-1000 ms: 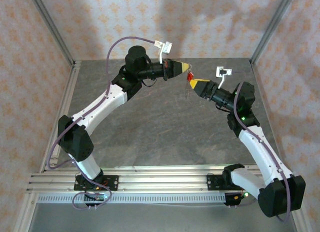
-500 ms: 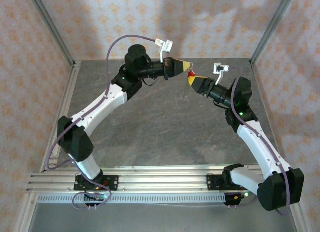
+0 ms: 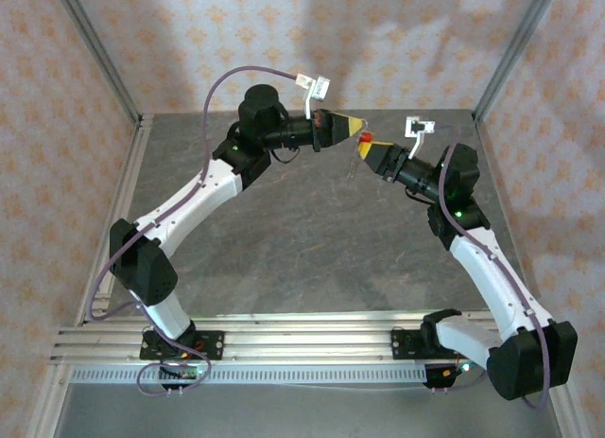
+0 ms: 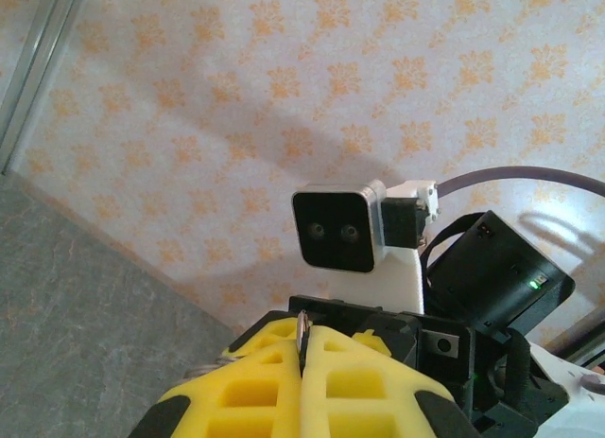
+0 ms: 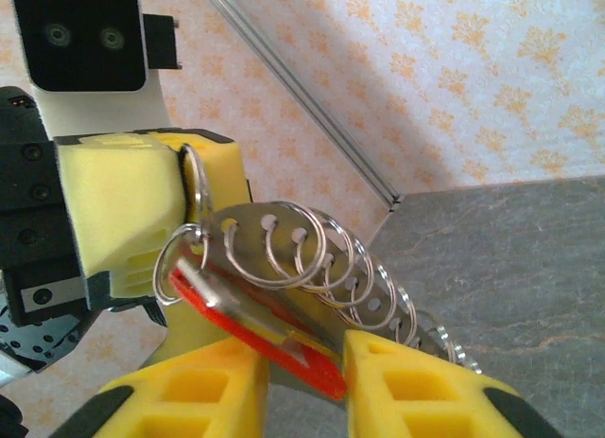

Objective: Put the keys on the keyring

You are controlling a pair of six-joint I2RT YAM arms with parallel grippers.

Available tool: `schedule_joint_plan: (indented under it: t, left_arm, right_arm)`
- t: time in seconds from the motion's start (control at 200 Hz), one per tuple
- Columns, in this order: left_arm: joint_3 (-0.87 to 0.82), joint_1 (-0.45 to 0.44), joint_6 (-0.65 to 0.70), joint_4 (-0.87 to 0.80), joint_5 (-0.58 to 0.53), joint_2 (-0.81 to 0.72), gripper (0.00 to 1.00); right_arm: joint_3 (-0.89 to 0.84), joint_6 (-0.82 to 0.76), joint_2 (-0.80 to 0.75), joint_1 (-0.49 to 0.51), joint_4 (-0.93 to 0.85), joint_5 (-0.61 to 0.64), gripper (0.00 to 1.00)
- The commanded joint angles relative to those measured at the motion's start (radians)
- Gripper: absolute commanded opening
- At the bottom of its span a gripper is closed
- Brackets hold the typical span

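The key [image 5: 253, 326], with a red plastic head and a silver blade, lies slanted between the yellow fingers of my right gripper [image 5: 302, 351], which is closing on it. The keyring [image 5: 312, 254] is a perforated metal strip carrying several wire rings. A small ring [image 5: 178, 258] at its end sits against the key's blade. My left gripper [image 4: 304, 348] is shut on a thin metal ring edge [image 4: 300, 326], and its yellow fingers [image 5: 132, 211] show at the left of the right wrist view. From above, the left gripper [image 3: 355, 128] and the right gripper [image 3: 363, 148] meet tip to tip above the table, with the key [image 3: 365, 136] between them.
The grey table [image 3: 312, 239] lies below both raised arms. Patterned walls and metal corner posts [image 3: 506, 50] close in the back and sides. The right arm's wrist camera [image 4: 336, 230] sits just beyond my left fingers. An aluminium rail [image 3: 284, 329] runs along the near edge.
My right gripper has moved only slightly, closing on the key. The left arm has barely shifted.
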Motion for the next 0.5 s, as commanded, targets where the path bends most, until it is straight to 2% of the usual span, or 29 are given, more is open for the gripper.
schedule_joint_plan:
  t: [0.0, 0.155, 0.495]
  left_arm:
    - [0.041, -0.005, -0.007, 0.024, -0.016, -0.001, 0.00]
    - [0.037, -0.005, -0.015, 0.034, -0.029, 0.000, 0.00]
    - [0.004, -0.005, -0.048, 0.097, -0.074, -0.018, 0.00]
  right_arm:
    - [0.036, -0.019, -0.025, 0.010, 0.009, -0.023, 0.19]
    - [0.030, -0.023, -0.027, 0.011, 0.002, -0.033, 0.00]
    - [-0.046, -0.002, -0.051, 0.025, 0.028, -0.028, 0.00]
